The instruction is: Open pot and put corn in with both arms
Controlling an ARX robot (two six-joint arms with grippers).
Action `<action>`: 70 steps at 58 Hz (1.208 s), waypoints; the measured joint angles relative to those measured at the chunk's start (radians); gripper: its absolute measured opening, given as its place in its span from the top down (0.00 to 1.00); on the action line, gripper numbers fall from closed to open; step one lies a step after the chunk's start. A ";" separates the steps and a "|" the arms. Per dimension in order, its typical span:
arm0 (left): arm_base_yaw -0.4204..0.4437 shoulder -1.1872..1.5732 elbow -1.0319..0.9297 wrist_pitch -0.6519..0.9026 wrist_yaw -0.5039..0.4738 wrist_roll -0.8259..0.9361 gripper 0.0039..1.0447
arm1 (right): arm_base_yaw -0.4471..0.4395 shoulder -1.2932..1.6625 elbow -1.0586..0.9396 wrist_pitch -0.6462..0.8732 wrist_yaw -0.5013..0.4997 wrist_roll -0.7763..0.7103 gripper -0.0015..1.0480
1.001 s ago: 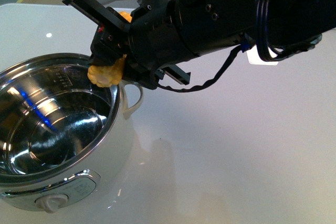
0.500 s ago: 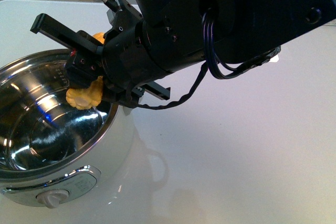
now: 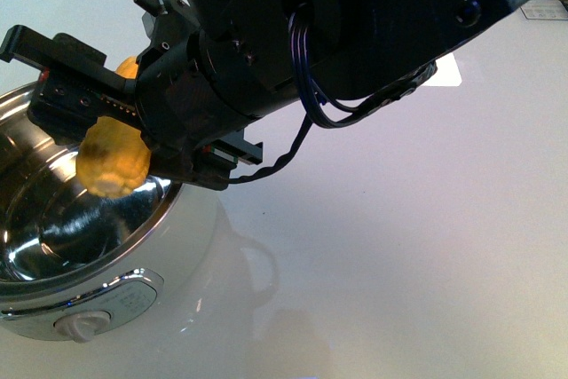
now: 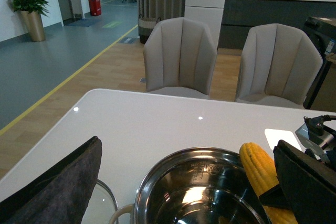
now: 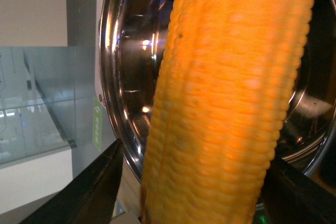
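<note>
The pot (image 3: 164,206) stands uncovered at the front left, its steel bowl bare and its beige dial (image 3: 75,327) facing me. My right gripper (image 3: 96,144) is opening around the corn (image 3: 111,164), a yellow cob hanging tilted over the pot's near-right rim. In the right wrist view the corn (image 5: 226,98) fills the frame between the black fingers (image 5: 97,187), with the pot's steel wall (image 5: 118,77) behind it. My left gripper (image 4: 186,192) is open, hovering over the pot (image 4: 184,153), with the corn (image 4: 259,167) at its side.
A glass lid's edge (image 4: 107,199) lies on the white table (image 3: 399,246) beside the pot's loop handle (image 4: 119,214). A white card (image 4: 281,137) lies farther back. Two grey chairs (image 4: 181,56) stand beyond the table's far edge. The right arm (image 3: 337,33) looms over the table's middle.
My right arm has swung left and lower, carrying the corn from the pot's far-right rim to over its opening. The pot sits in about the same place in the front view.
</note>
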 joint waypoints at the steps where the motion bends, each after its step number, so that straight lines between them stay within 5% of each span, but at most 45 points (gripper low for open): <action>1: 0.000 0.000 0.000 0.000 0.000 0.000 0.06 | 0.000 0.000 0.000 0.000 0.000 0.000 0.24; 8: 0.000 0.000 0.000 0.000 0.000 0.000 0.06 | 0.001 0.000 0.001 0.000 -0.001 0.000 0.10; 25: 0.000 0.000 0.000 0.000 0.000 0.000 0.06 | -0.027 -0.005 -0.023 0.068 0.003 0.039 0.10; 41: 0.000 0.000 0.000 0.000 0.000 0.000 0.06 | -0.168 -0.120 -0.158 0.163 0.023 0.118 0.10; 70: 0.000 0.000 0.000 0.000 0.000 0.000 0.06 | -0.445 -0.687 -0.544 0.059 0.336 -0.126 0.09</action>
